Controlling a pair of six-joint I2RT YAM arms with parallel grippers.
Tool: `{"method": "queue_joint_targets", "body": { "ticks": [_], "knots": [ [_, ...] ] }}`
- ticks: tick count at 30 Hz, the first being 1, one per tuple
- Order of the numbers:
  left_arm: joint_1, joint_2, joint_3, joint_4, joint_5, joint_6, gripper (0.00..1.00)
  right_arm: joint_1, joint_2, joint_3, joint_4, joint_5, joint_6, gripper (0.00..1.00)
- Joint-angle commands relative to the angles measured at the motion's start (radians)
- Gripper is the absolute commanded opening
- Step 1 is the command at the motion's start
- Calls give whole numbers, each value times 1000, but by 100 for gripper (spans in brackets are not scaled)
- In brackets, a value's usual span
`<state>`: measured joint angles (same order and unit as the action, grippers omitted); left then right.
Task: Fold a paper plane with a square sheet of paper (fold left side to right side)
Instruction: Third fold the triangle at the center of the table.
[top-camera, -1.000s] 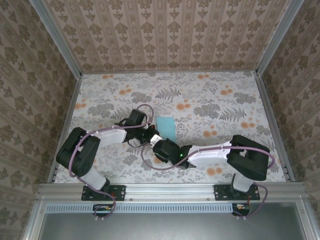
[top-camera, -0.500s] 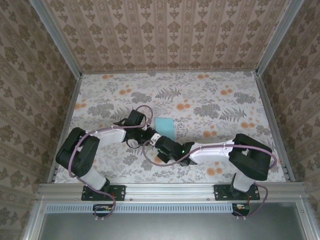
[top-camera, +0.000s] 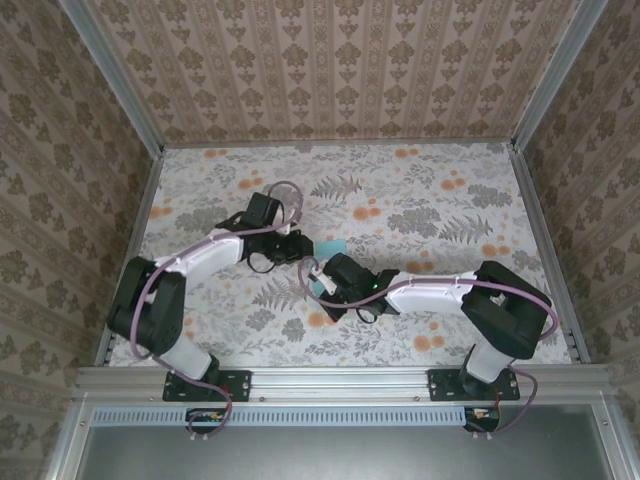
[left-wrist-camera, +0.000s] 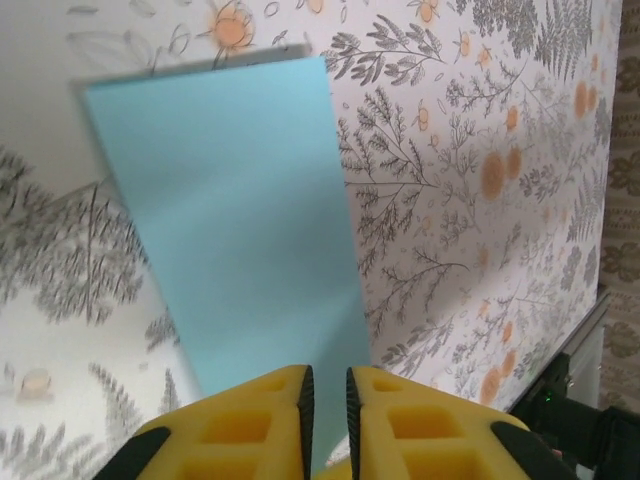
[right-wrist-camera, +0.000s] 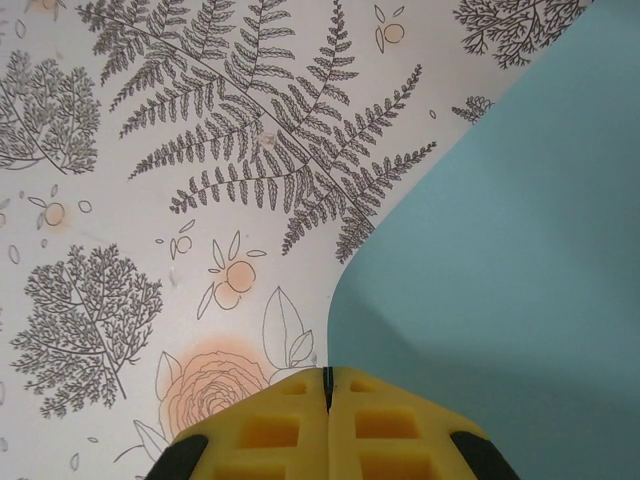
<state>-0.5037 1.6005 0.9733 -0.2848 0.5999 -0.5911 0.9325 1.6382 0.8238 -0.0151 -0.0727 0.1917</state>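
Flowered tablecloth (top-camera: 430, 200) in grey and orange covers the work surface, boxed in by walls (top-camera: 330, 60) papered in a brown damask pattern. Near the table's centre sits the sheet of paper (top-camera: 329, 247), light blue and plain, mostly hidden under the two arms in the overhead view. The left wrist camera shows the paper (left-wrist-camera: 240, 220) as a tall strip running from 12 o'clock down to 6 o'clock, with a shadow along its 9 o'clock side suggesting it is raised off the cloth. The right wrist camera shows the paper (right-wrist-camera: 500, 250) curling up at 3 o'clock. The left gripper (top-camera: 297, 245) is at the paper's 9 o'clock; its yellow fingers (left-wrist-camera: 270, 420) leave a narrow gap into which the paper's edge runs, and whether they grip it cannot be told. The right gripper (top-camera: 320, 286) is at the paper's 6 o'clock, its fingers (right-wrist-camera: 270, 430) pressed together on the paper's edge. To do the fold well, the lifted edge should probably travel low toward 3 o'clock, land square on the opposite edge, and be pressed flat before any release; pulling hard risks dragging or creasing the thin sheet. No brand, label or writing is legible anywhere.
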Motion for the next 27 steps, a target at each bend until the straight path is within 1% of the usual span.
{"method": "queue_joint_targets", "body": {
  "ticks": [1,5,8,15,18,20,27],
  "knots": [
    [-1,112,68,-25,71,88,15,-23,21,19,1,-105,56,0],
    [-14,214,144,-25,89,111,11,-39,35,21,8,-138,73,0],
    [-35,268,196,-32,88,124,10,-50,39,16,15,-161,87,0],
    [-77,388,273,-98,50,175,9,-73,49,8,38,-194,117,0],
    [-82,420,273,-99,50,179,8,-82,49,8,29,-181,123,0],
    [-86,434,271,-100,16,184,7,-89,47,8,17,-164,124,0],
    [-94,468,270,-112,-6,197,6,-117,26,12,-44,-70,117,0]
  ]
}}
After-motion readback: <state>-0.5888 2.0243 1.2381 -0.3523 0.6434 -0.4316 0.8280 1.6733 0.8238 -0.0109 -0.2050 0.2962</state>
